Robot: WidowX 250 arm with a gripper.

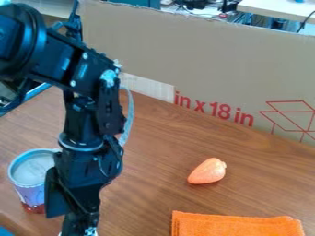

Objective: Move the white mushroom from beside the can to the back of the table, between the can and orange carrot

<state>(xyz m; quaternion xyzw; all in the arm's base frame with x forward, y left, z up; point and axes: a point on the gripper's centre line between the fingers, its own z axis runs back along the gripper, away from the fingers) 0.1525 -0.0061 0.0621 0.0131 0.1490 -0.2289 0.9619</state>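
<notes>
An upright can [31, 193] stands on the left part of the wood-grain table [141, 198], just beside the black gripper [80, 230]. Inside its pale rim is a greyish round area; whether that is a lid, the bottom or contents cannot be told. The arm partly hides the can's right side. The gripper's lower end is cut off by the view's bottom edge, so whether its jaws are released, clenched or grasping cannot be told. The can's long axis is vertical, rim up. Well apart to the right lie an orange toy vegetable [208, 171] and a folded orange cloth [237, 225].
</notes>
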